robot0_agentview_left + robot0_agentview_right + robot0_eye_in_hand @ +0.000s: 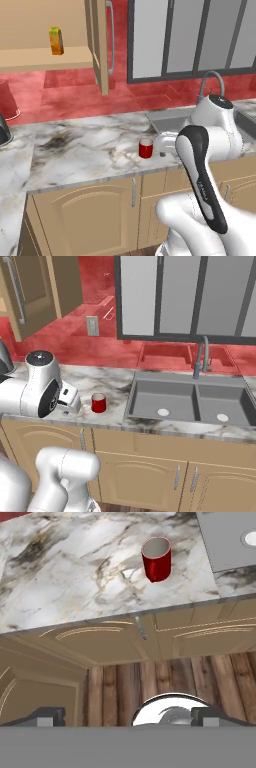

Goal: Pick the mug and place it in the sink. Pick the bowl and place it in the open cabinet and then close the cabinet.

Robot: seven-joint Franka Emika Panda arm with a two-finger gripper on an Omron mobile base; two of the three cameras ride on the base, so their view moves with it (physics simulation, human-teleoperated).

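red mug (pixel 156 559) upright on marble counter (pixel 75 577), tool (pixel 129 717) open.

the mug (pixel 98 403) stands on the counter (pixel 115 383), left of the sink (pixel 192 401).

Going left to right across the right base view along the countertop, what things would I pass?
The robot's white arm → red mug → left basin of the sink → curved faucet → right basin.
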